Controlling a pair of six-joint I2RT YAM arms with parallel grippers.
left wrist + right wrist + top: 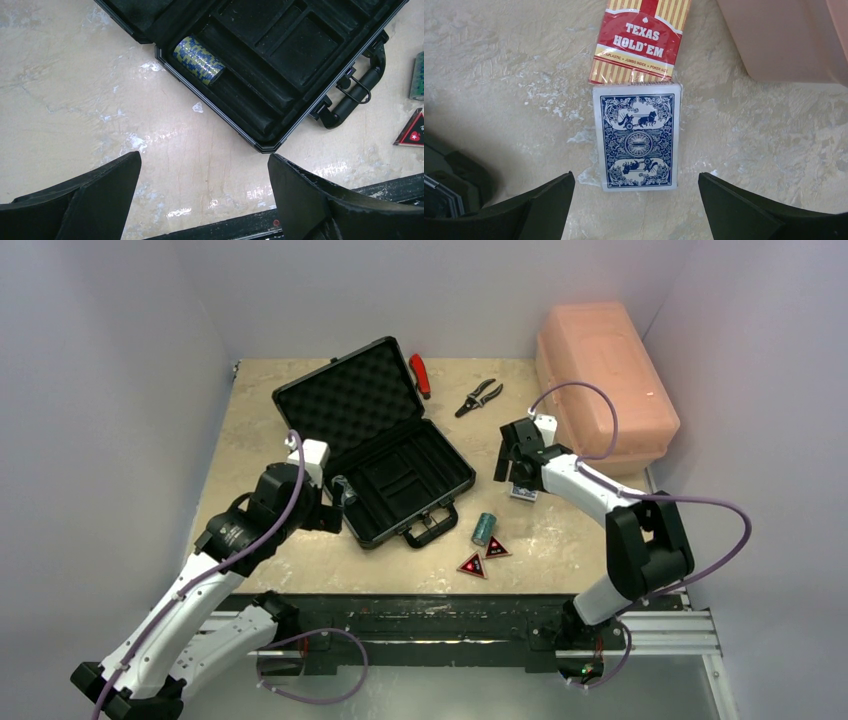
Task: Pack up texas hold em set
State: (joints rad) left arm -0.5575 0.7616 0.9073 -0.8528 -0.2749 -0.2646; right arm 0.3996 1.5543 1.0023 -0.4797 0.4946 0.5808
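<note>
The black briefcase lies open mid-table, foam lid tipped back. One blue-and-yellow chip roll rests in the tray's left slot. My left gripper hovers open over bare table just off the case's near-left corner, holding nothing. A second chip roll and two red-black triangles lie in front of the case, right of its handle. My right gripper stands open above the near end of the blue deck. The orange-red deck lies end to end beyond it.
A large pink plastic box stands at the back right, close beside the decks. Pliers and a red-handled tool lie behind the case. The table's front edge and a black rail run just below the left gripper.
</note>
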